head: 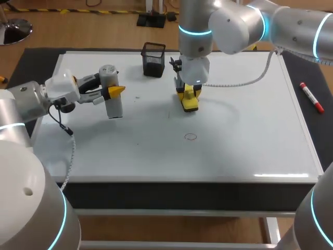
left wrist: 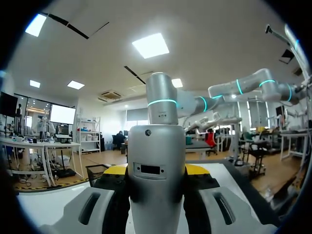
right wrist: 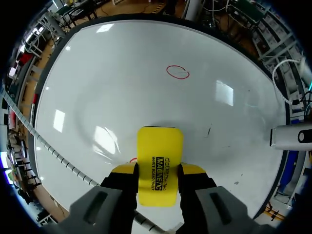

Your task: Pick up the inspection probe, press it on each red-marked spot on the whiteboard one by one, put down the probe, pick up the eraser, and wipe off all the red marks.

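Operator: Eraser (head: 190, 102): where is it, and who has it?

Observer: The right gripper (right wrist: 158, 171) is clamped on it, one finger on each long side. It sits low over the whiteboard (head: 250, 120), toward the far middle. I can't tell whether the pad is pressing on the surface.

Operator: And the target?

Observer: One red circle (right wrist: 177, 72), straight ahead of the eraser along its long axis. In the head view that puts it toward the board's near edge, well apart from the eraser. There may also be a sliver of red just beside the eraser by one fingertip, but it is too small to be sure.

Operator: So a lengthwise stroke, drawn back toward the robot?

Observer: That's my reading. The right arm is much nearer the circle than the left.

Operator: The probe?

Observer: Not put down. The left gripper (left wrist: 156, 170) grips the grey inspection probe (left wrist: 156, 141) by its body, above the board's left part. That is well off the line between eraser and circle.
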Robot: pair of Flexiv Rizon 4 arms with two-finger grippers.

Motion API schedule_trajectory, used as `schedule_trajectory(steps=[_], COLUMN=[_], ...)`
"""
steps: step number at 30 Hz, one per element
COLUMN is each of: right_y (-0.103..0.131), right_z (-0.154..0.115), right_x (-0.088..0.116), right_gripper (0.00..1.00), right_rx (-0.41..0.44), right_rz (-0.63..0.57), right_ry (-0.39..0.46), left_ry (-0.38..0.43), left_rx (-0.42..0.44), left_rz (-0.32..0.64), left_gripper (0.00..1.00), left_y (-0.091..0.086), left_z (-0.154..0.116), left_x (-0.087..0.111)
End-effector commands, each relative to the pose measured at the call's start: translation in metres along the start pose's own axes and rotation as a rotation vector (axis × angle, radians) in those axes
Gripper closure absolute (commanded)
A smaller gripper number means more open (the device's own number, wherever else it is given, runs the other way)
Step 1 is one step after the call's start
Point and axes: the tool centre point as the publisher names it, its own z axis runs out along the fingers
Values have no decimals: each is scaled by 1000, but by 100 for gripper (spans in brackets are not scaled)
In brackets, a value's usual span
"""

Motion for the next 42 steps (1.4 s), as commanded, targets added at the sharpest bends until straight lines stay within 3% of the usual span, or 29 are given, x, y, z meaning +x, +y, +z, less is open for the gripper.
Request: schedule_trajectory(steps=[1,15,33,42], right_y=[-6,-12,-29,-33], right_z=[5,11,8,1], right_x=[-1,15,73,91], right_gripper=[100,100,100,100], right_rx=[-7,-10,6,18], right_rz=[-6,27,152,189], right_ry=[10,14,19,9], left_ry=[-3,-3,-3,-3], left_rx=[4,4,4,4], left_rz=[3,3,3,3], left_gripper=[100,100,100,100], left_y=[0,0,0,0], left_z=[1,1,1,1], left_x=[0,0,0,0])
